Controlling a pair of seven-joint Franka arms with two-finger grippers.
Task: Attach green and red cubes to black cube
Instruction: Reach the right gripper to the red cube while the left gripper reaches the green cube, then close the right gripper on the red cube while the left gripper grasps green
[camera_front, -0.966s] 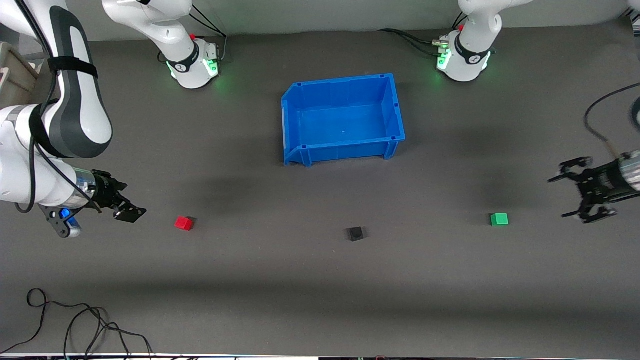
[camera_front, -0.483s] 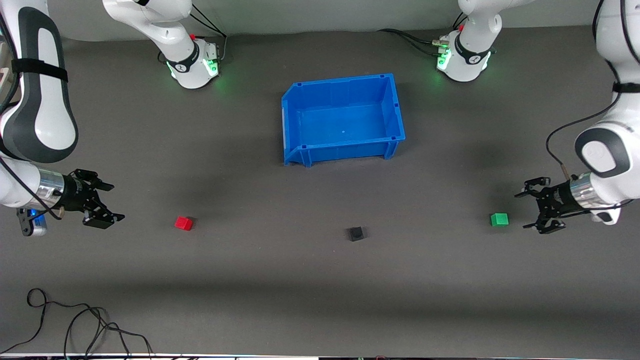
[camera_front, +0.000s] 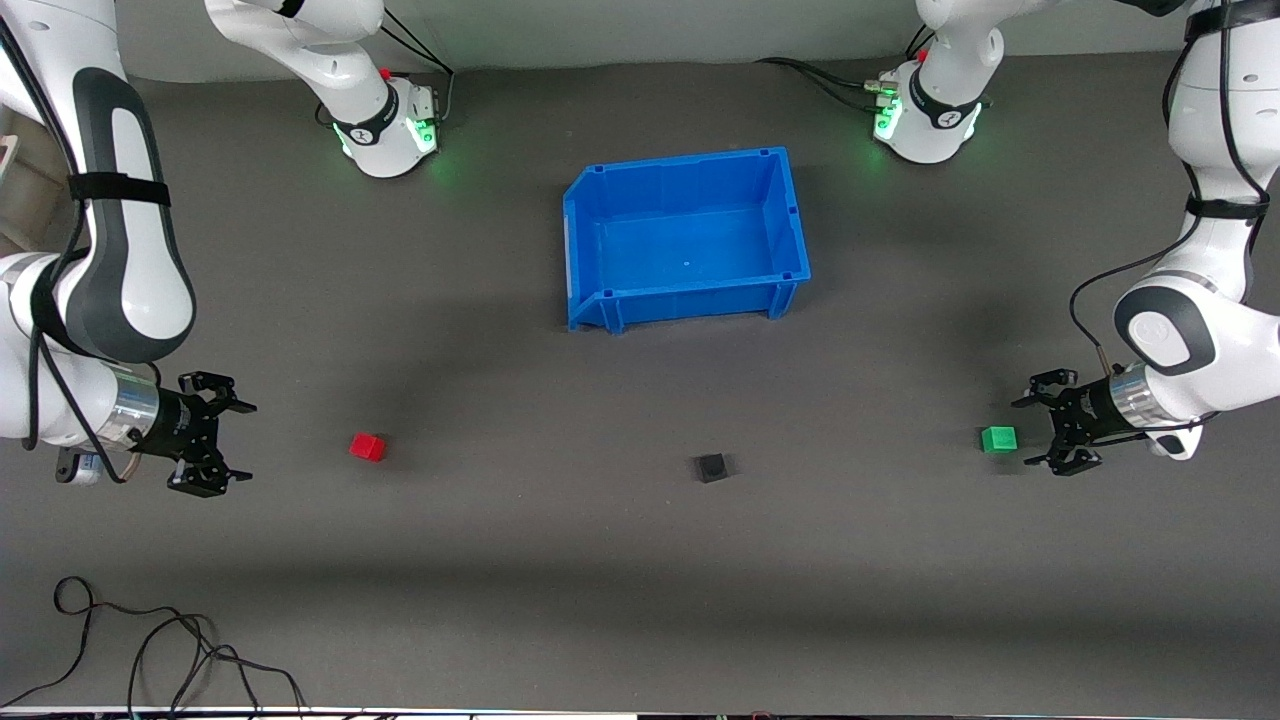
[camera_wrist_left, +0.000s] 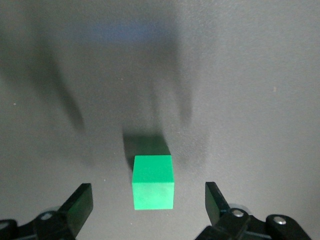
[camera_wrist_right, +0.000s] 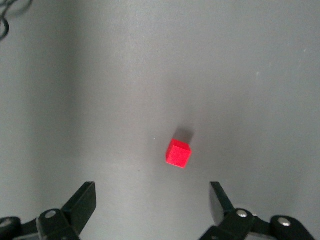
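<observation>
The small bright green solid cube (camera_front: 998, 439) sits on the dark grey matte counter (camera_front: 640, 560) toward the left arm's end, the small bright red solid cube (camera_front: 367, 446) toward the right arm's end, and the small matte black cube with a faint round mark on top (camera_front: 711, 467) lies between them, slightly nearer the front camera and well apart from both. The open-topped blue plastic bin (camera_front: 790, 215) stands farther from the front camera than all three. The left tool (camera_front: 1048, 432) hangs low just beside the green cube with its fingers spread wide and holding nothing; in the left wrist view the green cube (camera_wrist_left: 153, 181) lies centred between the two fingers (camera_wrist_left: 78, 206). The right tool (camera_front: 222, 446) is well above the counter, near but apart from the red cube, likewise wide open and empty; the red cube (camera_wrist_right: 178, 153) shows ahead of it in the right wrist view. The cubes look rigid, light and smooth-faced, so each should handle as a stiff little block that could skid or twist if pinched off-centre; the best hold is likely squarely on two opposite flat side faces, leaving free the face that must meet the black cube. No brand, label or readable writing shows on the cubes or the bin.
</observation>
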